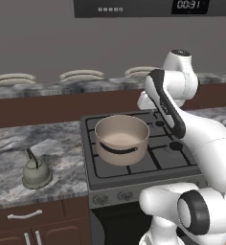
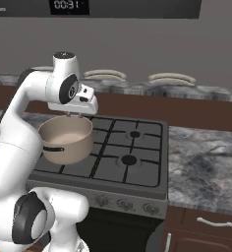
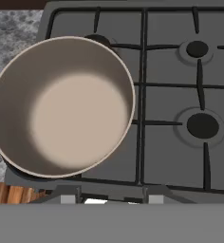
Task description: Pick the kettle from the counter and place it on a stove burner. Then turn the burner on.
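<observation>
On the marbled counter (image 1: 9, 143) left of the cooktop (image 1: 134, 165), the small grey-green kettle (image 1: 36, 173) is seen standing upright near the front edge, its thin dark handle arched above the lid; it is well apart from the arm and untouched. The large tan pot (image 1: 121, 139) is set on the left half of the cooktop, its dark handle turned toward the front. From the hand view the pot (image 3: 61, 107) is looked into from above and its inside is seen to be bare; two round black burner caps are shown uncovered to its right, the nearer stove burner (image 3: 202, 125) and another behind it (image 3: 197, 48). A further cap is partly hidden under the pot's far rim. The gripper (image 2: 74, 114) is held above the pot's back rim, below the white hand, with nothing seen between its fingers; whether the jaws are parted or closed cannot be told, since the tips are small and half hidden. Control knobs (image 2: 124, 203) are lined along the front panel of the stove. Curved pale chair or stool backs are seen behind the raised back ledge.
</observation>
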{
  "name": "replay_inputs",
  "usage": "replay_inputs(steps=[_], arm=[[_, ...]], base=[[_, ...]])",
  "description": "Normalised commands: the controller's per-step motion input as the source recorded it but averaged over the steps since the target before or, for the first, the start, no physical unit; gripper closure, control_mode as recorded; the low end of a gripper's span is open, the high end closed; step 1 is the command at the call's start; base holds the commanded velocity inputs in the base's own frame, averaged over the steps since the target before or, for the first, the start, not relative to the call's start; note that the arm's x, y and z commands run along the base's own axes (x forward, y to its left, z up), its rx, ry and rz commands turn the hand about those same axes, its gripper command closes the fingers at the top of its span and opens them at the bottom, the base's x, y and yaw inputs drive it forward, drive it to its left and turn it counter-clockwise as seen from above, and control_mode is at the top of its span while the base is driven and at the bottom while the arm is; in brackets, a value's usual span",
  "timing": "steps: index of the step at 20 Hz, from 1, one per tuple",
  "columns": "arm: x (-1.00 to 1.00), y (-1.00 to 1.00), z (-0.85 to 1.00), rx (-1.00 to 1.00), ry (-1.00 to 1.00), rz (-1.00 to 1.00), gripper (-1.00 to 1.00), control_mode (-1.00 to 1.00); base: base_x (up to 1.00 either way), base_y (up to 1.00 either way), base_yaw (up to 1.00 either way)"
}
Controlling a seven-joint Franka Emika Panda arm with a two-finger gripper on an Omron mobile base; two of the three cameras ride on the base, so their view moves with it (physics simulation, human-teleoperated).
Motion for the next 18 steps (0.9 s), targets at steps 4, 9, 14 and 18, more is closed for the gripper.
replay_inputs(steps=[4,9,14,18], arm=[[-0.13,0.0,0.0,0.0,0.0,0.0,-1.0,-1.0],[-0.29,0.0,0.0,0.0,0.0,0.0,-1.0,-1.0],[-0.27,0.02,-0.01,0.0,0.0,0.0,-1.0,-1.0],[-0.23,0.06,-0.06,0.0,0.0,0.0,-1.0,-1.0]], base=[[0.0,0.0,0.0],[0.0,0.0,0.0],[0.0,0.0,0.0],[0.0,0.0,0.0]])
